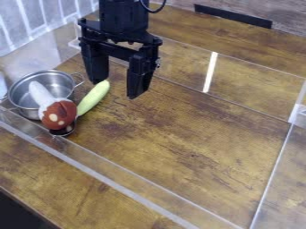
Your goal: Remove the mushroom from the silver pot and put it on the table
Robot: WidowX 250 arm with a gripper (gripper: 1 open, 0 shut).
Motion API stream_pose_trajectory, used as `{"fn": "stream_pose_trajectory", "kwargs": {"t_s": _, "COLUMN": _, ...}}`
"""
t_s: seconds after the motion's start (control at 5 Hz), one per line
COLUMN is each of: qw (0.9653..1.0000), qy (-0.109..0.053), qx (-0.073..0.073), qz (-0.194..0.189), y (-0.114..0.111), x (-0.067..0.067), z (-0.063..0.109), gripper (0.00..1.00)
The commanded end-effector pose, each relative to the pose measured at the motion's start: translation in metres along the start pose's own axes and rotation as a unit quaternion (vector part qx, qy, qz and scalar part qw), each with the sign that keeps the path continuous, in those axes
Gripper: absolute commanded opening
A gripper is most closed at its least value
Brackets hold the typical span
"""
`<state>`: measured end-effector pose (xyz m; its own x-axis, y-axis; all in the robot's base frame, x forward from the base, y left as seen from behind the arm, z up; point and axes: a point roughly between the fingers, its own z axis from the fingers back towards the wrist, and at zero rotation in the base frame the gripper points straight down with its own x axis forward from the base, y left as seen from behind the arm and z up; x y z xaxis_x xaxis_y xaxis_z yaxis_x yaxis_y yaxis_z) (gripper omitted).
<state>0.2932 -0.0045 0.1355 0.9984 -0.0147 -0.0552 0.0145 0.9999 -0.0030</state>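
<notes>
Camera: mushroom point(55, 106), reddish-brown cap, white stem, leaning from silver pot point(27, 89).

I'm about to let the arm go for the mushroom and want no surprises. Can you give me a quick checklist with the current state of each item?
1. Gripper open: ok.
2. Gripper empty: ok.
3. Mushroom in view, lying tilted in the silver pot, cap over the rim: ok.
4. Gripper above the mushroom: not ok, it stands to its right.
5. Spoon clear of the mushroom: cannot tell, it lies close beside.
6. Free table for placing: ok.
</notes>
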Motion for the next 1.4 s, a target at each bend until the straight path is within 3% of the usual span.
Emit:
{"fn": "stream_pose_trajectory", "kwargs": {"t_s": 0.0, "qw": 0.9994, "qy": 0.022, "qx": -0.003, "qz": 0.025, "y": -0.007, "x": 0.001, "z": -0.018, "gripper": 1.00}}
{"fn": "stream_pose_trajectory", "kwargs": {"t_s": 0.4, "qw": 0.9912, "qy": -0.002, "qx": 0.001, "qz": 0.132, "y": 0.047, "x": -0.005, "z": -0.006, "gripper": 1.00}}
{"fn": "stream_pose_trajectory", "kwargs": {"t_s": 0.6, "qw": 0.9850, "qy": -0.016, "qx": -0.006, "qz": 0.172, "y": 0.064, "x": -0.007, "z": -0.013, "gripper": 1.00}}
{"fn": "stream_pose_trajectory", "kwargs": {"t_s": 0.8, "qw": 0.9815, "qy": -0.013, "qx": -0.005, "qz": 0.191, "y": 0.068, "x": -0.007, "z": -0.023, "gripper": 1.00}}
{"fn": "stream_pose_trajectory", "kwargs": {"t_s": 1.2, "qw": 0.9739, "qy": -0.026, "qx": -0.005, "qz": 0.226, "y": 0.092, "x": -0.011, "z": -0.023, "gripper": 1.00}}
